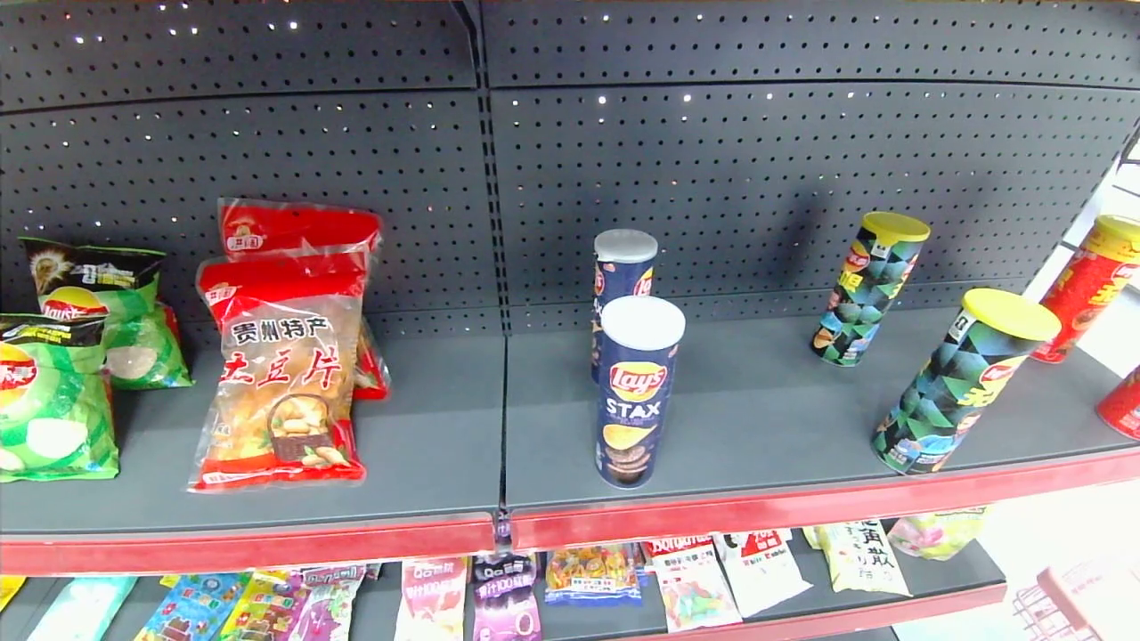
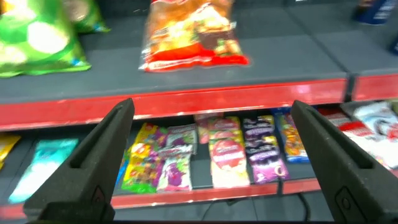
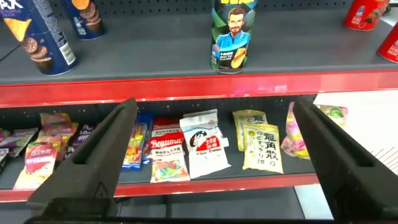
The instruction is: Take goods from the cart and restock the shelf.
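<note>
Shelf (image 1: pixel 427 445) decking is matte dark grey metal, with a glossy red front lip (image 1: pixel 757 512) and a perforated pegboard back (image 1: pixel 712 160). On it: crinkly plastic crisp bags (image 1: pixel 280 392) at the left, smooth blue tubes (image 1: pixel 634 392) mid-shelf, patterned yellow-lidded tubes (image 1: pixel 957 383) to the right. Left gripper (image 2: pixel 211 155) and right gripper (image 3: pixel 214 155) both hang out front of the shelving, jaws spread wide, holding nothing.

pale floor (image 1: pixel 1060 534) at lower right
</note>
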Available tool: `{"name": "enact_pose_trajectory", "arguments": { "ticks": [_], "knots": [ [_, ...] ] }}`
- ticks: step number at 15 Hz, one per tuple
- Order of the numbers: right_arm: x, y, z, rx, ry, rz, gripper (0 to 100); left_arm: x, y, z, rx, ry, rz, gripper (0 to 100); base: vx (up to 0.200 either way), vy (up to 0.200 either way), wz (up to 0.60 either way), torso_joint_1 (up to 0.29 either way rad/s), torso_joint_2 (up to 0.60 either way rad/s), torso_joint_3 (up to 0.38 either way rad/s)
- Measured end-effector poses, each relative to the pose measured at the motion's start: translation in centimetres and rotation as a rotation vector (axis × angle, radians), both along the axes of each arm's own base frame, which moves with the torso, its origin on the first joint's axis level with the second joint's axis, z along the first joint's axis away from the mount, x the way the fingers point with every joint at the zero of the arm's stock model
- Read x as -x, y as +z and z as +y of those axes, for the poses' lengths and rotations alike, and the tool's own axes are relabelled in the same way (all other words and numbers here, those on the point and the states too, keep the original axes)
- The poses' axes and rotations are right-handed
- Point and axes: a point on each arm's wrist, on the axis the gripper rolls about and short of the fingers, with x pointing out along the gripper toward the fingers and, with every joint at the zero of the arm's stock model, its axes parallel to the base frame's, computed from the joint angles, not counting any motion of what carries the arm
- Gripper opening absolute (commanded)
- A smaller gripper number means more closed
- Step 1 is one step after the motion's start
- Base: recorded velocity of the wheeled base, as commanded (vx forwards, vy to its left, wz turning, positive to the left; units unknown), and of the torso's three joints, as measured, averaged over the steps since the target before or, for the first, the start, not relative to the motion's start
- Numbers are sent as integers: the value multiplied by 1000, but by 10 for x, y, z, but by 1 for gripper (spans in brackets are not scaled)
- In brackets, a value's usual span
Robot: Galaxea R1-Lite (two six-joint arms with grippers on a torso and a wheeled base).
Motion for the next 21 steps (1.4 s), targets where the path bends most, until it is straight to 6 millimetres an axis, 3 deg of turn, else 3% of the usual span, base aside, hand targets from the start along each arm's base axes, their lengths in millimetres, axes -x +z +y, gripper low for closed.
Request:
{"name": "enact_pose_trajectory", "arguments": {
  "ticks": [5, 21],
  "knots": [
    [0, 0, 0, 0, 0, 0, 100, 1, 0, 0, 1, -11, -18, 100, -80, 0, 0, 5, 1, -1],
    [0, 0, 0, 2, 0, 0, 100, 4, -1, 0, 1, 0, -56, 100, 0, -200, 0, 4, 4, 1]
  ]
}}
